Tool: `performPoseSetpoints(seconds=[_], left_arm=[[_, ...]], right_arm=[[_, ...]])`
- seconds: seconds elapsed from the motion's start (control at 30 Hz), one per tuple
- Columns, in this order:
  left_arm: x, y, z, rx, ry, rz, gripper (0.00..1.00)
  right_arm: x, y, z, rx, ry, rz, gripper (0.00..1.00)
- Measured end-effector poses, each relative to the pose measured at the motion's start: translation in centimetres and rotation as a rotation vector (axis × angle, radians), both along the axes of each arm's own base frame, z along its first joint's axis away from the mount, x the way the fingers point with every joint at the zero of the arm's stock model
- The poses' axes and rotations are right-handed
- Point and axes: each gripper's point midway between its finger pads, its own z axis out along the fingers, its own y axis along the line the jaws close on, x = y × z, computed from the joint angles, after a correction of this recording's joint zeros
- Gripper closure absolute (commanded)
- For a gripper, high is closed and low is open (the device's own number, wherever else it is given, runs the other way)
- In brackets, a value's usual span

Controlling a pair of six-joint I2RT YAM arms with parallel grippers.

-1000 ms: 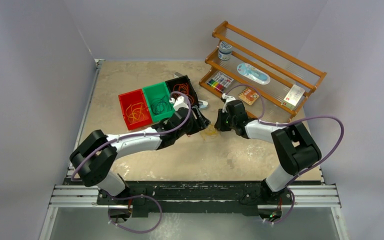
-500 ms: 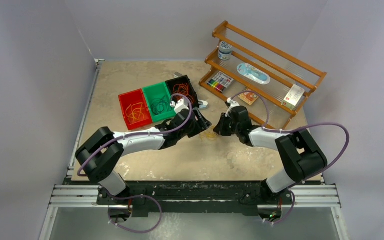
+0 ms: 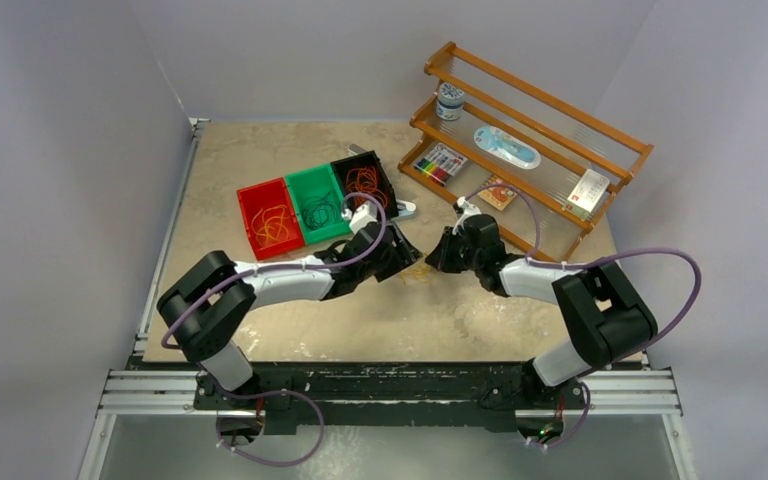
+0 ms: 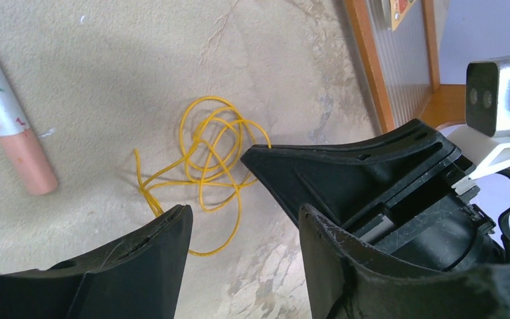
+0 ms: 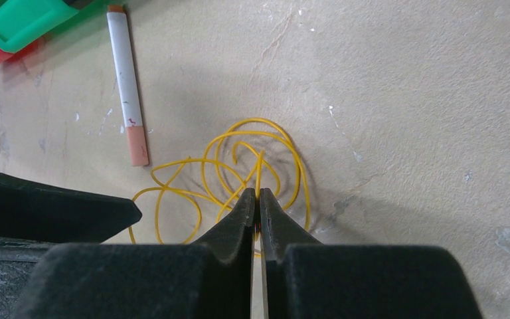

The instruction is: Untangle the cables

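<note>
One yellow cable (image 5: 239, 166) lies out on the table (image 5: 405, 80), a loose knot of overlapping loops between your two arms. It sits just right of the white marker (image 5: 127, 86) and does not touch it.

Your right gripper (image 5: 257, 193) is pressed together on a single strand near the middle of the coil. The strand runs straight into the seam between its fingertips, so I judge that arm to be holding the cable (image 4: 216, 159) as an anchor.

Your left gripper (image 4: 244, 216) is spread wide and holds nothing. From its wrist view the knot lies just ahead of the fingertips and a little to the left. The lowest loop reaches into the gap between the jaws, and a tail strand runs to the tip of the left finger.

In the right wrist view the tangle is longer side to side than front to back. Its free loops trail left, toward the left arm, which makes that arm the nearer one to the loose end.

From above, the two grippers (image 3: 405, 255) (image 3: 438, 258) face each other tip to tip over the coil, so any pull apart has to run along that line.
</note>
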Motion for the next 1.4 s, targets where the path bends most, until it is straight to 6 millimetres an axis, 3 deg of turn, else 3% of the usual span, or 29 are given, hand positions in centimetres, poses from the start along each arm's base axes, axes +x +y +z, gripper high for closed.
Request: performPoseSetpoints(seconds=[0.63,1.0,1.4], left_arm=[[-1.7,1.1,-0.5,0.037,0.030,0.008,0.41],[-1.5,1.7,1.4,0.028,-0.007,0.035,0.41],[-1.8,1.2,-0.5,0.046,0.031,0.009,0.42]], right_arm=[[-0.2,-0.1,-0.3,-0.002,0.002,0.000,0.96],[-0.1,0.0,-0.2,0.002,-0.005,0.000,0.96],[0.1,0.0,0.0,0.005,-0.012,0.000,0.97]])
